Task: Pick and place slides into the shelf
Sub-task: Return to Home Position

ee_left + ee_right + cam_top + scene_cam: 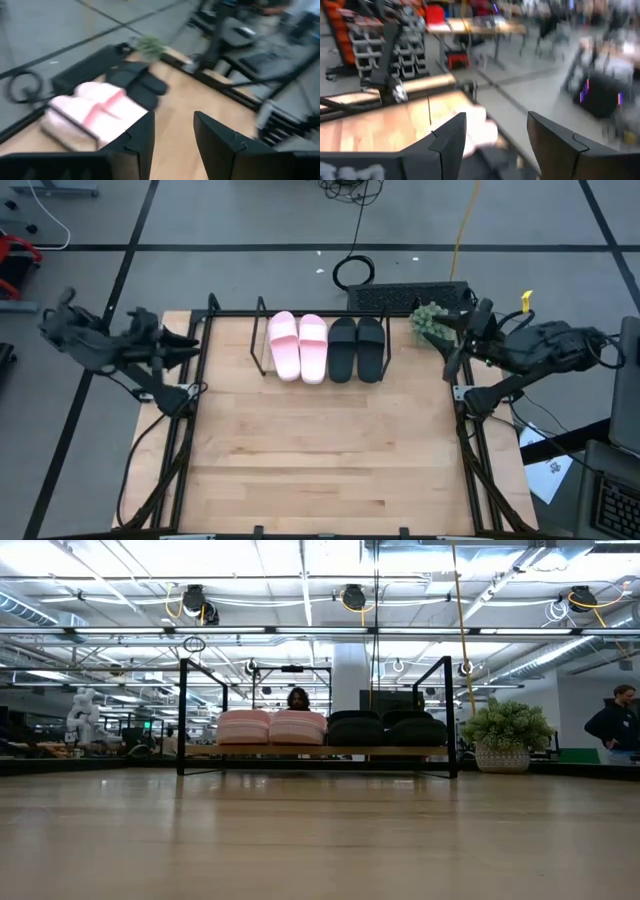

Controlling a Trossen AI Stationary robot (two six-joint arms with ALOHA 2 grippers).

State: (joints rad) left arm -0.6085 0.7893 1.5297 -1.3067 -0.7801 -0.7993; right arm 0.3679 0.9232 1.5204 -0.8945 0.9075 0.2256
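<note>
All four slides sit side by side on the shelf (200, 751) at the far middle of the wooden table (320, 450). The pink pair (298, 346) is on the left and the black pair (357, 347) is on the right, with each sandal touching or just beside its neighbour, so they fill the board as a tidy row. The placing part of the job looks done, and both arms hang at the table's sides, well apart from the rack, probably so they cannot knock anything on the way to their rest pose. The left gripper (173, 116) is at the far left edge, its fingers spread apart and holding nothing. The right gripper (496, 115) is at the far right edge, close to a small potted plant (430, 320); its fingers are likewise parted around an empty gap, since there is nothing left to carry
</note>
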